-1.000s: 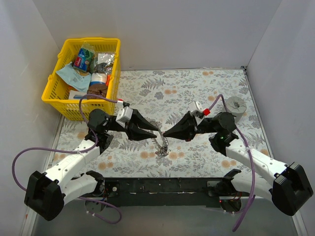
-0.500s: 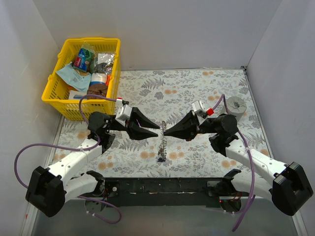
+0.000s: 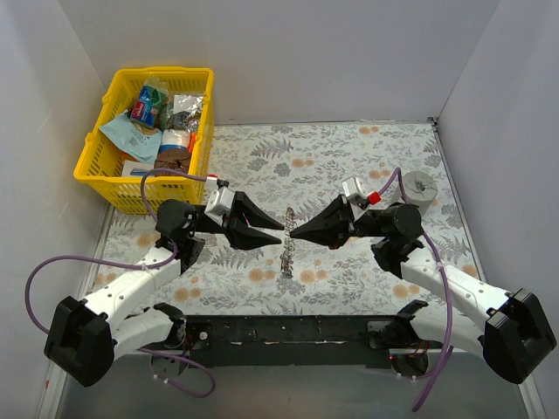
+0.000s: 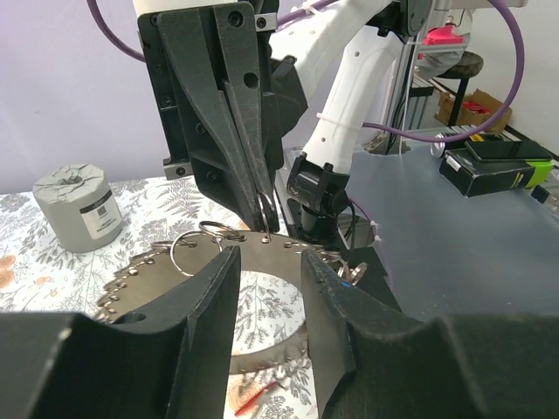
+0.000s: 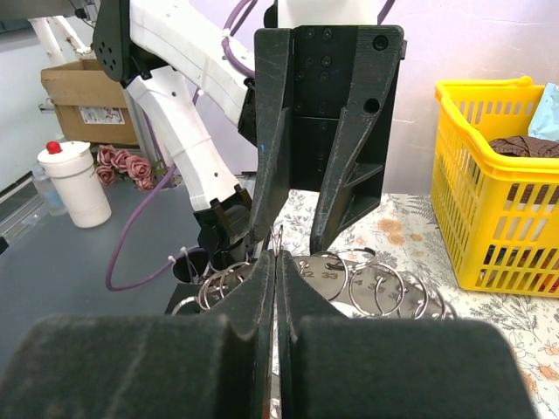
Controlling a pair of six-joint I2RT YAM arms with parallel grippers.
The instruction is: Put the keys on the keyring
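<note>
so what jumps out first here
A silvery keyring held upright in the middle, its rim pinched by the shut right gripper, with the open left gripper facing it from the other side. Next, the bright yellow basket of packets at the far left corner.

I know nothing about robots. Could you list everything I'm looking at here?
keyring: one, silvery, held up mid-table, small rings hanging on it.
keys: count unclear, blue and red heads, low on the keyring.
basket: one, yellow, far left corner.
packets: several, mixed colours, inside the basket.
cylinder: one, grey, far right of the table.
table: one, floral cloth.
left arm: one, white and black, jaws open beside the keyring.
right arm: one, white and black, jaws shut on the keyring.
</note>
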